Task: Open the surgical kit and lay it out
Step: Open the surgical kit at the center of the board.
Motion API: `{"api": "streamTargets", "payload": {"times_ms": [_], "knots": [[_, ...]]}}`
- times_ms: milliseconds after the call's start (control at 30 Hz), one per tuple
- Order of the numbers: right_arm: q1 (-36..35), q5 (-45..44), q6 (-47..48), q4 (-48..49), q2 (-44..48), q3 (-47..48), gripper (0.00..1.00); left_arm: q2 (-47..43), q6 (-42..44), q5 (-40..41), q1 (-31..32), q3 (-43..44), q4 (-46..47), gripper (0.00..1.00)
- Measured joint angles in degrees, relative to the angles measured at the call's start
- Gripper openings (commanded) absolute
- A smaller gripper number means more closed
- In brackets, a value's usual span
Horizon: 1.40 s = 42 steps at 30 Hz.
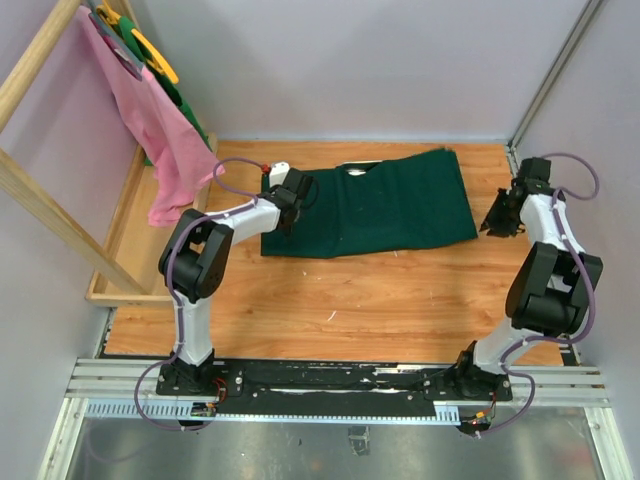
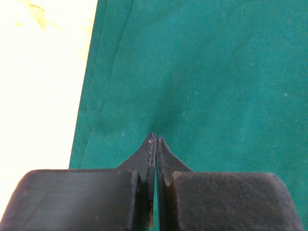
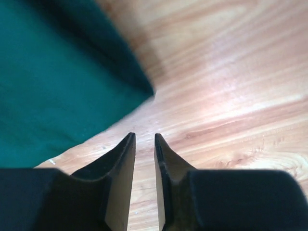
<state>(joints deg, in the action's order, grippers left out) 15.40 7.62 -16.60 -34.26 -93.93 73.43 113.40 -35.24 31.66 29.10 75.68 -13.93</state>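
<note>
The left hand (image 2: 155, 139) is clenched, its tips pressed together on the dark green cloth wrap (image 1: 385, 205) just inside the wrap's left edge. I cannot tell whether it nips a fold. The right hand (image 3: 144, 138) hangs slightly parted and empty over the bare bench (image 1: 350, 300), with the wrap's corner just ahead and to its left.

— What does your table (image 1: 400, 300) carry?
— Only one thing I can see lying on it: the dark green cloth wrap (image 1: 390, 205), spread flat toward the far side.
— And around the wrap?
— Light wood grain on its near side and past its right corner. A shiny sliver (image 1: 353, 168) peeks out at its far edge.
</note>
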Motion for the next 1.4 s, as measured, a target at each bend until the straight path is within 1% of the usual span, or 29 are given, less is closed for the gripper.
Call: {"api": "streamTargets", "payload": {"times_ms": [33,67,100,133,200,300,367,433,500,600,700,767,867,967,1067,1200,1400], "knots": [[1.6,0.5,-0.5,0.0,-0.8,-0.9,0.56,0.0,0.3,0.0,0.0,0.4,0.0,0.02],[2.5,1.1,-1.3,-0.1,-1.6,-1.5,0.64,0.0,0.5,0.0,-0.1,0.6,0.0,0.04],[3.2,1.4,-1.7,-0.2,-2.5,-1.6,0.65,0.0,0.7,-0.2,-0.1,0.9,0.1,0.05],[3.5,2.0,-2.1,-0.1,-3.2,-1.6,0.66,0.0,1.0,-0.4,-0.1,1.1,0.1,0.09],[3.5,3.0,-2.8,-0.1,-3.7,-0.9,0.66,0.0,1.6,-1.0,-0.2,1.8,-0.2,0.20],[2.8,4.9,-3.4,0.8,-3.7,1.2,0.63,0.0,3.6,-3.0,-0.3,4.7,-1.0,0.38],[1.7,6.4,-3.8,1.5,-4.0,4.0,0.62,0.1,5.5,-5.5,-0.6,7.7,-0.9,0.49],[-0.2,8.8,-4.0,2.2,-5.7,9.0,0.58,0.9,7.4,-8.6,-0.9,12.0,-0.5,0.58],[-2.7,11.9,-4.0,3.6,-9.2,15.2,0.57,2.2,9.3,-11.9,-1.2,17.0,0.2,0.64],[-5.9,15.5,-4.0,5.2,-15.4,22.6,0.57,4.9,11.1,-14.9,-1.5,23.6,0.6,0.66],[-8.5,17.9,-3.8,5.6,-23.9,30.4,0.59,10.1,12.0,-17.4,-2.0,32.0,0.3,0.69],[-9.8,18.4,-3.7,5.0,-29.4,35.3,0.61,13.8,12.2,-19.2,-2.7,36.6,-0.3,0.70],[-11.5,19.1,-3.5,4.3,-36.9,42.4,0.61,19.0,12.3,-21.9,-4.1,41.2,-1.0,0.71],[-13.0,20.1,-3.5,3.9,-43.0,48.8,0.61,22.1,12.5,-24.9,-5.3,41.8,-1.1,0.71],[-14.7,21.7,-4.0,4.9,-47.1,53.5,0.62,24.4,12.5,-27.9,-6.3,41.8,-0.7,0.71],[-16.8,23.4,-4.9,7.5,-49.2,55.2,0.60,25.5,12.5,-31.0,-7.1,41.6,-0.2,0.69],[-18.9,25.0,-6.1,10.1,-50.8,55.8,0.46,25.2,12.5,-34.8,-7.1,38.6,4.5,0.66]]}}
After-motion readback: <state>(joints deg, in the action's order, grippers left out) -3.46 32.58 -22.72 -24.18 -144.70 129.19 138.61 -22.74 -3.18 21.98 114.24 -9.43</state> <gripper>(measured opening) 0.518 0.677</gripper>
